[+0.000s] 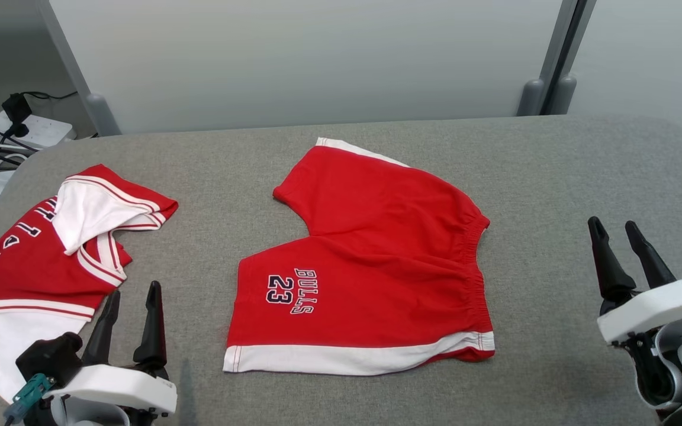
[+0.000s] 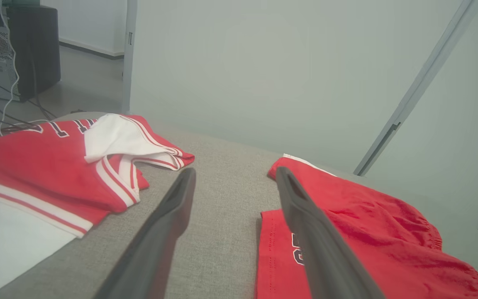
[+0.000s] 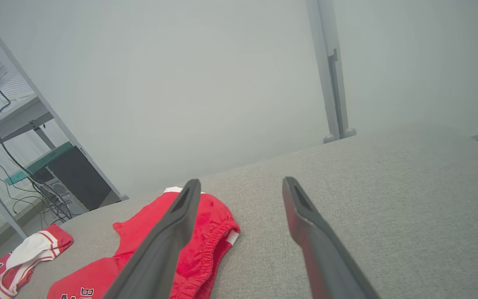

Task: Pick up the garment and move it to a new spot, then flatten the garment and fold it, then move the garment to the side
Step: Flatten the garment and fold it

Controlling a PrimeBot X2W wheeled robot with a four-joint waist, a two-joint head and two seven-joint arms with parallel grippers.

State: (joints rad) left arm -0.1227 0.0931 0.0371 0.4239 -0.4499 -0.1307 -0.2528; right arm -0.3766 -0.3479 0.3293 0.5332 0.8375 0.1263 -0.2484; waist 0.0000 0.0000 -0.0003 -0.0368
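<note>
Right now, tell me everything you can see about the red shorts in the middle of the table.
The red shorts look like soft knit cotton, with white side stripes, a gathered elastic waistband toward the robot's right and dark BULLS 23 lettering on the nearer leg. They lie spread nearly flat, slightly wrinkled, legs pointing left and splayed apart, at the centre of the grey fabric tabletop. Only the tabletop touches them.

Bright, even light — soft shadows, wrist views slightly hazy

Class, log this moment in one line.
shorts: spread, centre | jersey: left, rumpled | left gripper: open, empty | right gripper: open, empty
</note>
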